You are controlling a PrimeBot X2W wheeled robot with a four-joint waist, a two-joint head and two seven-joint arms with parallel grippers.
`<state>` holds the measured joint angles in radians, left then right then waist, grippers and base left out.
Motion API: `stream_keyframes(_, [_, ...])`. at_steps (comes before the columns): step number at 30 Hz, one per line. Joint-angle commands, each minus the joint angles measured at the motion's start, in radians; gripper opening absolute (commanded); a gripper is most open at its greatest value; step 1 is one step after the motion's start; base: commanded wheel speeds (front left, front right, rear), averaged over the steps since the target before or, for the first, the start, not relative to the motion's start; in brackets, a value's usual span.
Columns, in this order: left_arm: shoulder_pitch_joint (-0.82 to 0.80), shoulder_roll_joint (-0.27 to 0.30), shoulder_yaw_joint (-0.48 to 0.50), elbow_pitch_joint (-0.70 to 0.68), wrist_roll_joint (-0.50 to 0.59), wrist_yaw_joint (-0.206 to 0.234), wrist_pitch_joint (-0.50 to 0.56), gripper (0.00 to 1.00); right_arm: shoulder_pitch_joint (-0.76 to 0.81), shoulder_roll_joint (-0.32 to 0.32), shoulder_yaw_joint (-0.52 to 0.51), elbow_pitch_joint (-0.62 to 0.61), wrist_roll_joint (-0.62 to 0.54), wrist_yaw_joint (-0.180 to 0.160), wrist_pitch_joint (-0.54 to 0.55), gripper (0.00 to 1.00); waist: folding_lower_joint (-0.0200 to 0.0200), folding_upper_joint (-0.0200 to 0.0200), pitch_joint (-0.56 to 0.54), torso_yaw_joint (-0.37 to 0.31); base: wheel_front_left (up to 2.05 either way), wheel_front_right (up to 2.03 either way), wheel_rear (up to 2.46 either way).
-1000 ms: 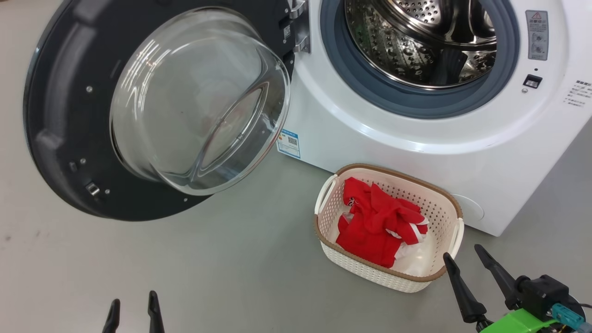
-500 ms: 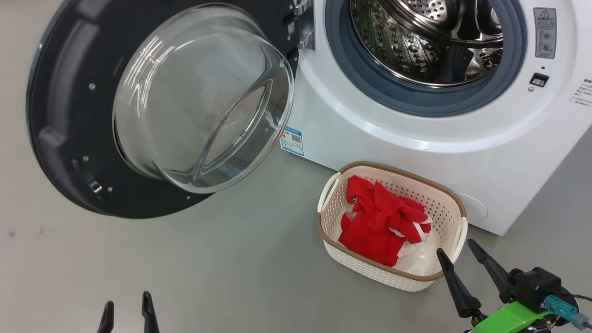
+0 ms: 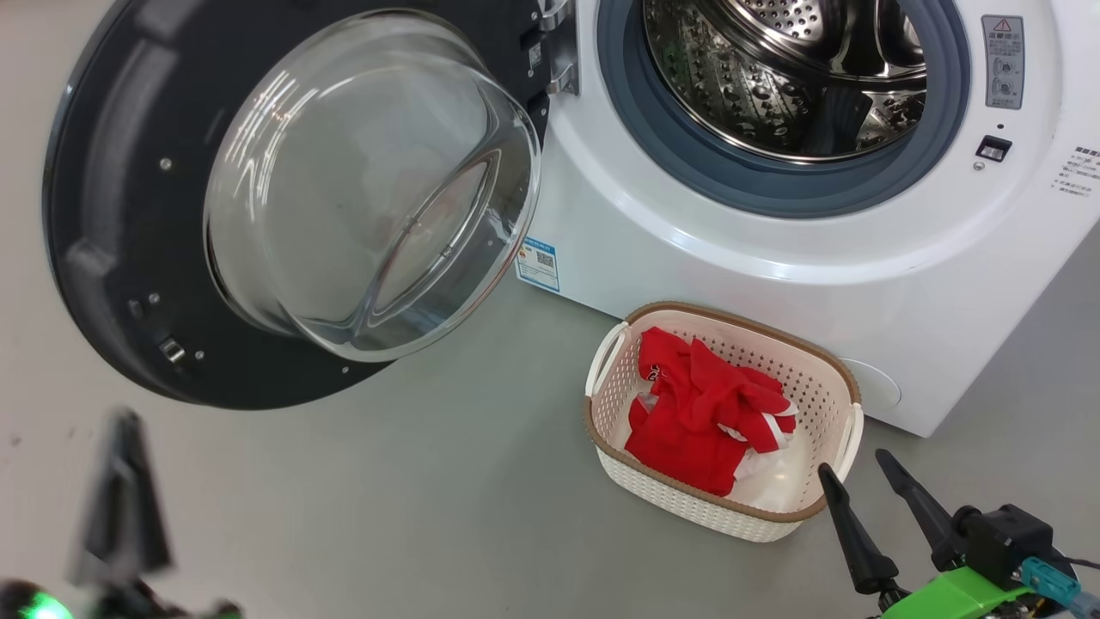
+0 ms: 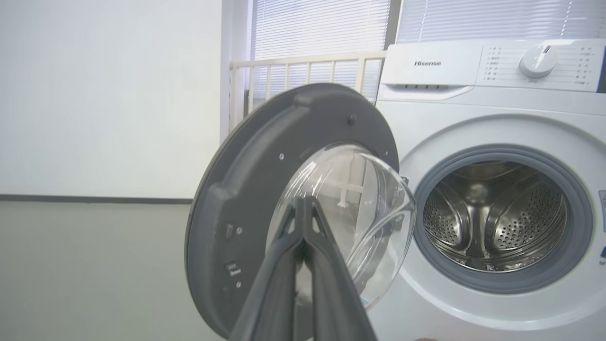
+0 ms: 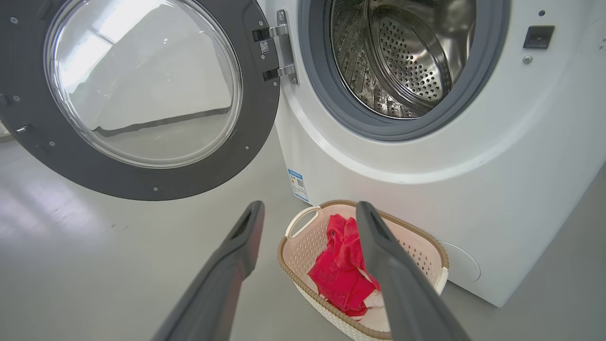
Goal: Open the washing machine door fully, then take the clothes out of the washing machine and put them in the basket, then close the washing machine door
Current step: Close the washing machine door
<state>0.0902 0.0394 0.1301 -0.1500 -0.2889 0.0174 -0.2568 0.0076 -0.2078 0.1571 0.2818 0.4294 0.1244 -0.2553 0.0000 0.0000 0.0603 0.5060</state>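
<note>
Red clothes (image 3: 696, 417) bunched in cream basket (image 3: 803, 378), black-rimmed door (image 3: 112, 215) open

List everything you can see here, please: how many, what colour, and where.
washing machine: one, white, behind the basket
steel drum: one, silver, inside the machine, no clothes visible in it
washing machine door: one, black rim with clear glass, swung open at the left
basket: one, cream with brown rim, on the floor before the machine
clothes: one bundle, red with white, inside the basket
label: one, blue, machine's lower corner
floor: grey
left hand: dark fingers, shut, empty, facing the door
right hand: dark fingers, open, by the basket's near end
</note>
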Motion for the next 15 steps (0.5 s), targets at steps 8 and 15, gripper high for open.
stream_keyframes(8, [-0.334,0.154,0.23,-0.024,-0.042,-0.136,-0.005,0.0,0.03,0.009,-0.022,-0.045,-0.021,0.006,-0.006,1.0,0.0,0.0,0.012,-0.006,0.0,0.0,0.0])
stream_keyframes(15, [-0.586,0.365,0.223,0.203,-0.222,-0.147,-0.005,0.0,0.053,0.023,-0.054,-0.065,-0.033,0.006,-0.006,1.0,0.0,0.0,0.031,-0.007,0.0,0.0,0.0])
